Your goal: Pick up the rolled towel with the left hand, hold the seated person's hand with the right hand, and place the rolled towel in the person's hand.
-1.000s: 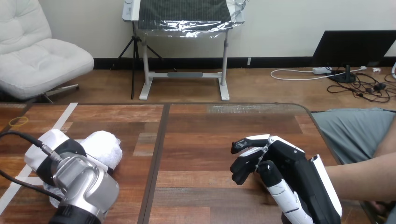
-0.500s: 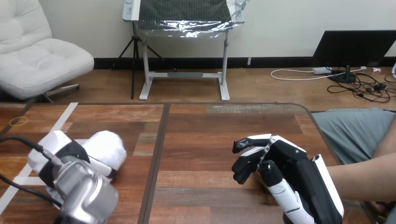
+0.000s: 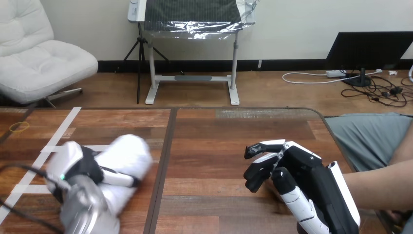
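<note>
The rolled towel (image 3: 130,155) is white and fluffy and sits at the table's left, in the grasp of my left hand (image 3: 80,165). That hand's fingers curl round the roll from below and the side, and both look blurred by motion. My right hand (image 3: 311,180) is at the lower right, low over the table (image 3: 219,141). The person's forearm (image 3: 382,183) comes in from the right edge and runs behind that hand. The person's hand itself is hidden by my right hand.
White tape lines (image 3: 63,127) cross the table's left part, and a yellow ring (image 3: 18,126) lies near the far left edge. A dark seam (image 3: 168,146) splits the tabletop between my two hands. The person's lap (image 3: 370,136) is beyond the table's right edge.
My left hand has carried the rolled towel to the right, toward the table's seam. My right hand and the person's forearm have hardly moved.
</note>
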You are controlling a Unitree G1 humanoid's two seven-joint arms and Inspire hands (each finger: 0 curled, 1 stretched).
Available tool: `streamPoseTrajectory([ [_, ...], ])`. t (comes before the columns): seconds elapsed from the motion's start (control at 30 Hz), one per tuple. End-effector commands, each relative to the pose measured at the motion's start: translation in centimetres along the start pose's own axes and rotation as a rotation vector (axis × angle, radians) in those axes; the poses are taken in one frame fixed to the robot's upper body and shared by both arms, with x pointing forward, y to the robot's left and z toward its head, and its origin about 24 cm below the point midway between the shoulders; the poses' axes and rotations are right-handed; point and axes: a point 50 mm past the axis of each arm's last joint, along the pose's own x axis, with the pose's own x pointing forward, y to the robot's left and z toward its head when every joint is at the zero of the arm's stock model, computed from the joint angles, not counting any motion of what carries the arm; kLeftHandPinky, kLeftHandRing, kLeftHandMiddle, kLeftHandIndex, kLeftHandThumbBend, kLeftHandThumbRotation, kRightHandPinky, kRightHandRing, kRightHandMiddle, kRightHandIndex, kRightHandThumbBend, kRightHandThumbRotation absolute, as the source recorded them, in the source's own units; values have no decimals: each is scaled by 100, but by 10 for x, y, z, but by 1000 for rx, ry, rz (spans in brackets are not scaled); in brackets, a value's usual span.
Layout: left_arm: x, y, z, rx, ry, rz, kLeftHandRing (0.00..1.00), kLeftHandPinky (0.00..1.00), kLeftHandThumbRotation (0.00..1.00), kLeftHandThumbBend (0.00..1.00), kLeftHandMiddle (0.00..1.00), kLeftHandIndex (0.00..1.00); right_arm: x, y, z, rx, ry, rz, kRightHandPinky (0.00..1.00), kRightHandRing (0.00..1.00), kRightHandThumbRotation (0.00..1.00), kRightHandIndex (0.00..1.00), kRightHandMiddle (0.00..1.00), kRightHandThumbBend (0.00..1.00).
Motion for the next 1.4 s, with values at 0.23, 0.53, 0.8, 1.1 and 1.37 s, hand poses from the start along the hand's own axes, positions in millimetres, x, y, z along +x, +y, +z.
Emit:
streamPoseTrajectory([
  [0.23, -45, 41, 42, -415, -506, 76, 30, 23, 0, 68, 37, 43, 16, -8, 7, -32, -92, -26, 34, 40, 69, 59, 47, 69],
  [0.53, -61, 44, 44, -558, -663, 37, 31, 25, 0, 63, 36, 41, 17, -11, 6, -61, -82, -34, 36, 42, 70, 59, 48, 69],
  [0.8, -72, 43, 45, -626, -771, 7, 32, 26, 0, 57, 37, 40, 19, -18, 10, -130, -80, -37, 42, 47, 71, 61, 53, 70],
  [1.1, -81, 41, 44, -685, -850, -29, 30, 24, 0, 52, 35, 40, 25, -31, 17, -194, -112, -50, 53, 58, 69, 63, 60, 69],
  [1.37, -85, 38, 43, -708, -886, -24, 29, 23, 0, 52, 34, 39, 29, -45, 28, -277, -136, -65, 62, 68, 67, 67, 69, 70],
])
